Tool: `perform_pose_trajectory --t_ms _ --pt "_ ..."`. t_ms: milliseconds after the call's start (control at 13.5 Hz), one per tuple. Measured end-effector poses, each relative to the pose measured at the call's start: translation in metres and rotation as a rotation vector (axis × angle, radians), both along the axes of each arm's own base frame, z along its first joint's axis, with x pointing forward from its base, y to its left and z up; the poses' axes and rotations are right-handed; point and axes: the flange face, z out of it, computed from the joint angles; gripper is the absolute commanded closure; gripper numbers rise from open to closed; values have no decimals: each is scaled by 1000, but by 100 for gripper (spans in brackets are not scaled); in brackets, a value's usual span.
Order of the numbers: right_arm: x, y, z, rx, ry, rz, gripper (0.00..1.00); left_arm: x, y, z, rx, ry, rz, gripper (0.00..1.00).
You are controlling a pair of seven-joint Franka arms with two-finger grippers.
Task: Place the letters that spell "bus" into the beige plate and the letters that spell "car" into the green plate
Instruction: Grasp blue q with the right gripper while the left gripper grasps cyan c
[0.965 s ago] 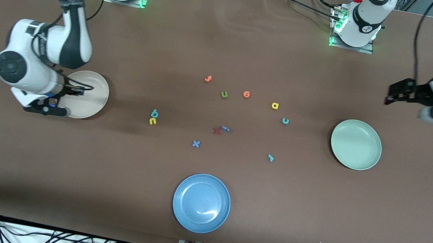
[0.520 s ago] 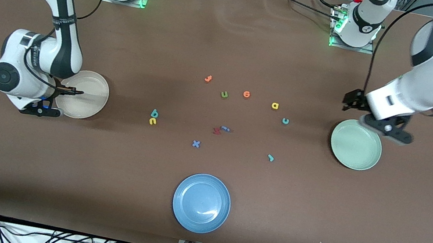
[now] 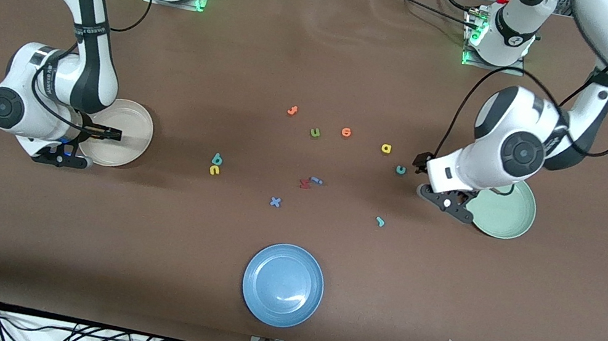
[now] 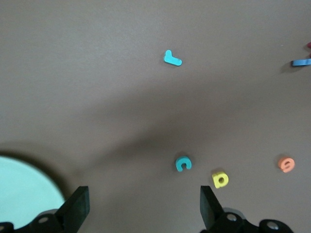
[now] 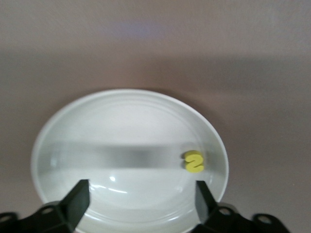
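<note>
Beige plate: round cream-beige plate (image 3: pixel 120 132) at the right arm's end of the bench, now holding the small yellow foam s (image 5: pixel 194 161).
Right gripper (image 5: pixel 141 204): over that plate, jaws just sprung apart.
Left gripper (image 4: pixel 144 206): newly arrived, jaws apart, over bench beside the pale mint-green plate (image 3: pixel 506 209), near the tiny teal foam c (image 4: pixel 183 163).
Meaning: one "bus" letter delivered; "car" untouched.

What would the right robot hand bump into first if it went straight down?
Probably the beige plate. The right gripper hangs over it, fingers open, and the yellow s lies off to one side.

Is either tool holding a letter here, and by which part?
Nothing is held. Right tool open over the beige plate; left tool open over bare table.
</note>
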Motion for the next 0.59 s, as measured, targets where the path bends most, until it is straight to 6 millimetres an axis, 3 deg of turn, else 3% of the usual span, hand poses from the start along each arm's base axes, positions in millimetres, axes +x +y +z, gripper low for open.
perform_pose_trajectory --t_ms 148,371,594 --pt "7 26 22 -1 -36 -53 1 0 -6 -23 -1 10 -7 0" --pt "18 82 54 -20 -101 -166 1 -6 -33 -51 -11 -15 -39 0" --pt "19 135 61 -44 -135 -275 1 -23 -45 -82 -14 -45 -48 0"
